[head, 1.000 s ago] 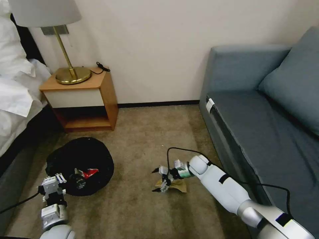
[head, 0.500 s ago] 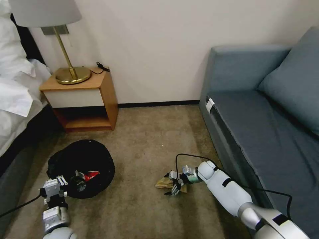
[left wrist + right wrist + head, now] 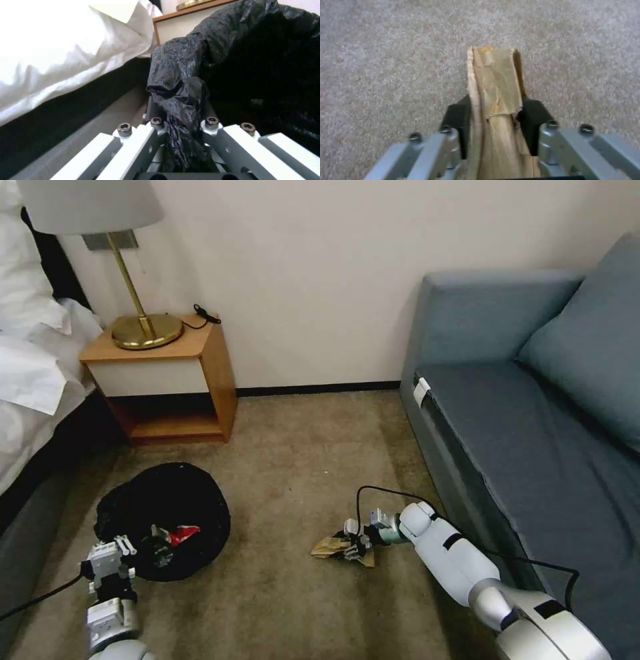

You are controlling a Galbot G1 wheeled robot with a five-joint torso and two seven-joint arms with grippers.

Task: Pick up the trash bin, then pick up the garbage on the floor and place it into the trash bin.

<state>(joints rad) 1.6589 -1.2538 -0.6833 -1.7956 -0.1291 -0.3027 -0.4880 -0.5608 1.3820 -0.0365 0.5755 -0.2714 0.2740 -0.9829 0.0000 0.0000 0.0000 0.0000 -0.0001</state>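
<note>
Nearest to you, on the left, your left gripper is pinching the crinkly edge of the glossy black plastic bag that lines the round, low trash bin. You hold it there so the bin stays with you and its mouth stays open and facing up. Inside the bin you can see a red-and-white wrapper lying in the black bag, so some of the garbage is already in.

A little farther out, on the right, your right gripper is down low on the beige carpet floor. Its black fingers are squeezed onto the crumpled brown paper scrap, one on each side. The scrap sticks out past the fingers and looks like it is touching the carpet, so I think it is grabbed but not lifted yet. It is well apart from the bin, off to the right.

Farther back, a wooden bedside table stands by the wall on the left, and a grey-blue fabric sofa is on the right.
</note>
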